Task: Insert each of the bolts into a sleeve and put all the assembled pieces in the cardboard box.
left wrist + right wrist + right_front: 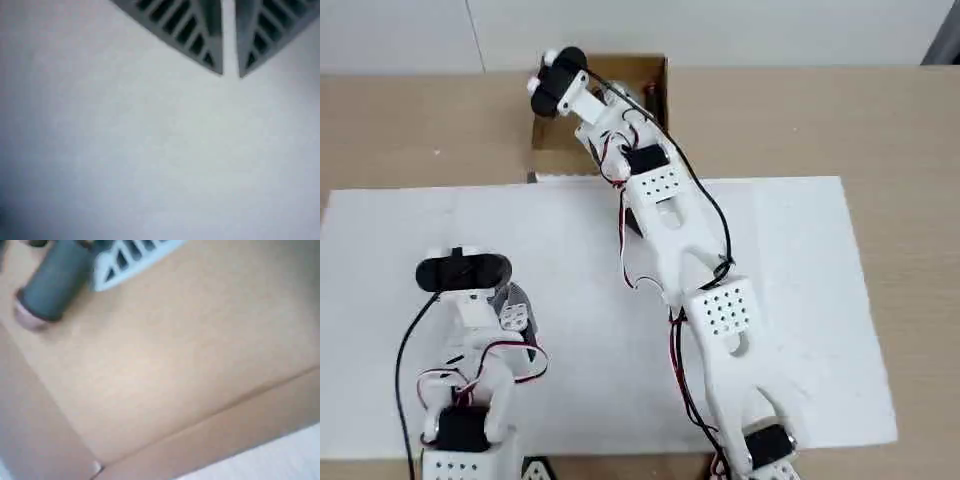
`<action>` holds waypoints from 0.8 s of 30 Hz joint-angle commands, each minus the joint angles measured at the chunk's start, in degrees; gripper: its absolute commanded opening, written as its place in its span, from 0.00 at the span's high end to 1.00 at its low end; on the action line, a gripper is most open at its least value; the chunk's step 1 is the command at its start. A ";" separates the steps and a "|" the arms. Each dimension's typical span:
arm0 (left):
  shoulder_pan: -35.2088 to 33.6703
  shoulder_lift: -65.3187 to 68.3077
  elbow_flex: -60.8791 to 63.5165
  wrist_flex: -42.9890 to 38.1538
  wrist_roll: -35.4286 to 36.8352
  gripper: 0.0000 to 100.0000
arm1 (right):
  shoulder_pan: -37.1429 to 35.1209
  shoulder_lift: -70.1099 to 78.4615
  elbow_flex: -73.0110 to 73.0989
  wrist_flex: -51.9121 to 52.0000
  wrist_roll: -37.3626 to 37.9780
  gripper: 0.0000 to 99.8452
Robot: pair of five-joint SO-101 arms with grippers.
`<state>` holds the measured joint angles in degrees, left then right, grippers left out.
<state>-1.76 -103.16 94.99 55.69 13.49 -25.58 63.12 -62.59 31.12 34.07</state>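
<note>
- One dark grey cylindrical sleeve (52, 287), pink bolt end (25, 320) showing, is pinched in your right gripper (82, 262) above the brown cardboard box (175, 365) floor; releasing it likely remains.
- Your left gripper (230, 70) hangs nearly pressed together, empty, over the white sheet (150, 160).

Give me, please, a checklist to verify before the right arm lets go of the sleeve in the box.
1. The right gripper is over the cardboard box floor: ok.
2. The sleeve is held at the right gripper: ok.
3. A bolt sits inside the sleeve: cannot tell; only a pale end shows.
4. The sleeve is away from the box wall: cannot tell; its end looks near one.
5. The left gripper is over the white sheet, fingers almost together, holding nothing: ok.
</note>
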 commanded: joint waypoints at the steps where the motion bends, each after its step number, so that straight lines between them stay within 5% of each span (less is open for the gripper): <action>1: -0.09 -0.44 -0.22 -0.70 0.00 0.99 | -0.48 -1.63 -6.95 3.74 0.18 0.95; 16: -0.09 -0.44 -0.22 -0.70 0.09 0.99 | -0.84 -1.19 -33.76 40.92 0.09 1.00; 24: -0.09 -0.44 -0.22 -0.70 0.09 0.99 | -1.01 -4.62 -33.85 52.79 0.09 1.00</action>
<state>-1.76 -103.16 94.99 55.69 13.49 -26.02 62.95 -91.34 80.35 34.07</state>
